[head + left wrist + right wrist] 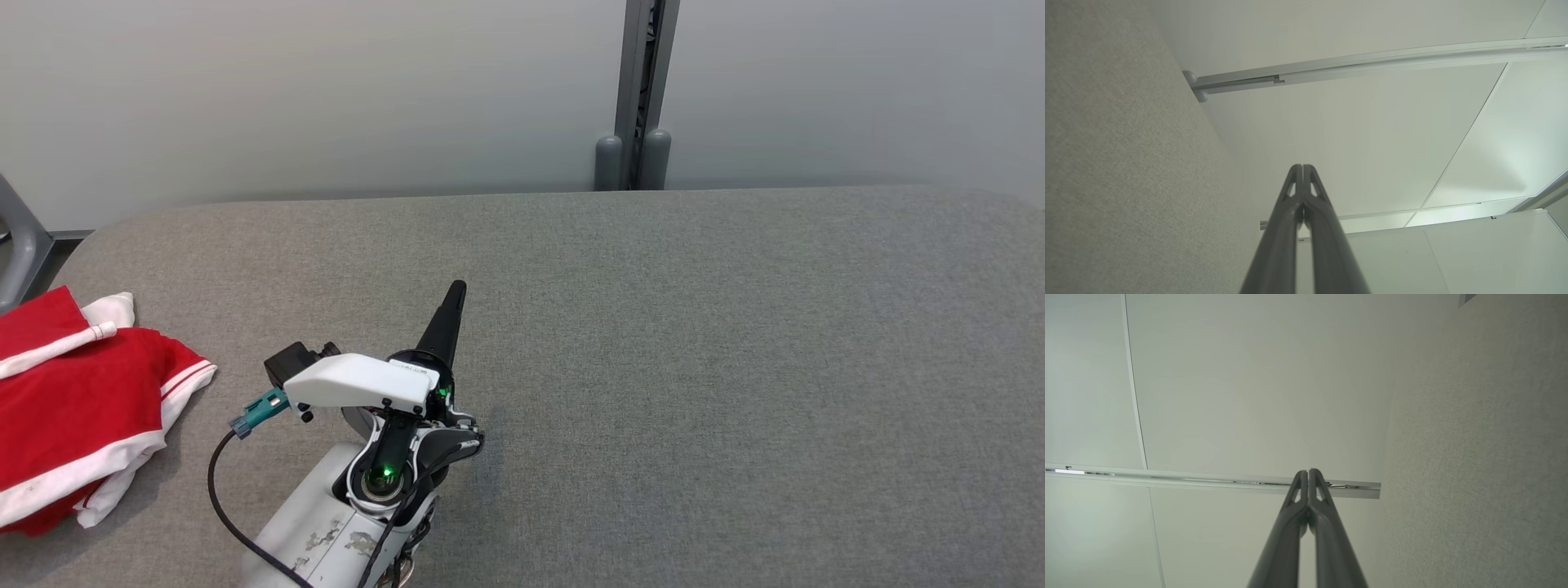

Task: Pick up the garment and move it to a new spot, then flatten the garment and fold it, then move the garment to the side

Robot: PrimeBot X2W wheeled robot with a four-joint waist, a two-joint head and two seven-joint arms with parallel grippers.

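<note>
The garment [77,408] is red with white trim and lies crumpled at the left edge of the grey table [653,367]. My left gripper [455,287] is shut and empty, to the right of the garment and well apart from it, its dark fingers pointing toward the far wall. In the left wrist view the left gripper [1302,167] has its tips pressed together, with the table surface [1126,163] on the left. In the right wrist view my right gripper [1308,473] is shut too, holding nothing, with the table surface [1474,457] on the right.
A pale wall runs behind the table, with a grey vertical post [641,98] at the far edge. A grey frame piece [20,245] stands at the far left. A black cable [224,506] loops from my left wrist over the table.
</note>
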